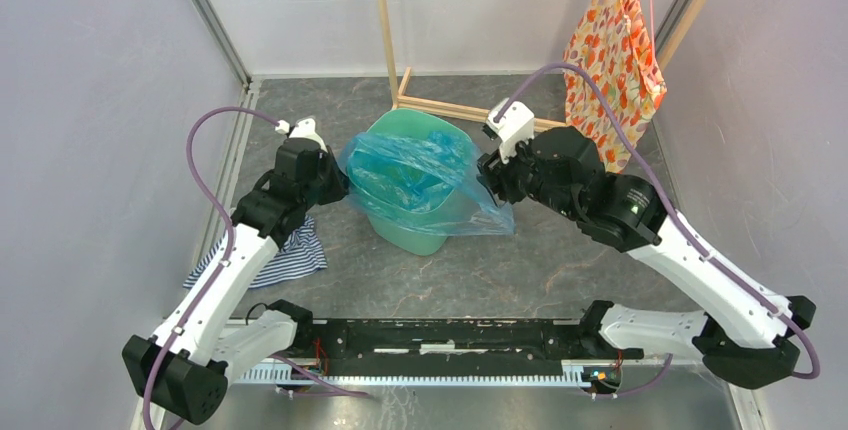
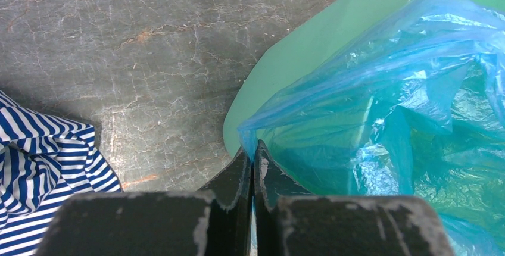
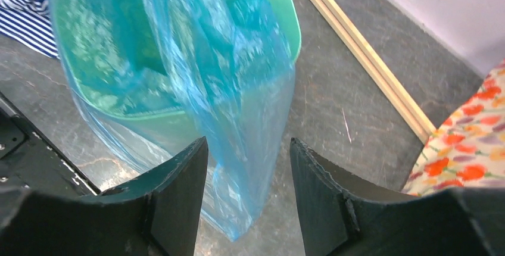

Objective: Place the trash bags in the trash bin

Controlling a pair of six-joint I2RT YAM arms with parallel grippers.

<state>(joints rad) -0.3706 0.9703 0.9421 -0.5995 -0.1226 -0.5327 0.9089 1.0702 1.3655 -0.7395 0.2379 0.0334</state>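
Note:
The mint-green trash bin stands mid-table. A crinkly light-blue trash bag lies spread over its mouth, and one part sticks out past the bin's right wall, clear of the table. My left gripper is at the bin's left rim, shut on a pinched edge of the bag. My right gripper hovers at the bin's right side with jaws open. The flap shows between its fingers, but they do not clamp it.
A blue-and-white striped cloth lies on the table left of the bin, under my left arm. An orange floral fabric hangs on a wooden stand behind the bin at the right. Walls close both sides.

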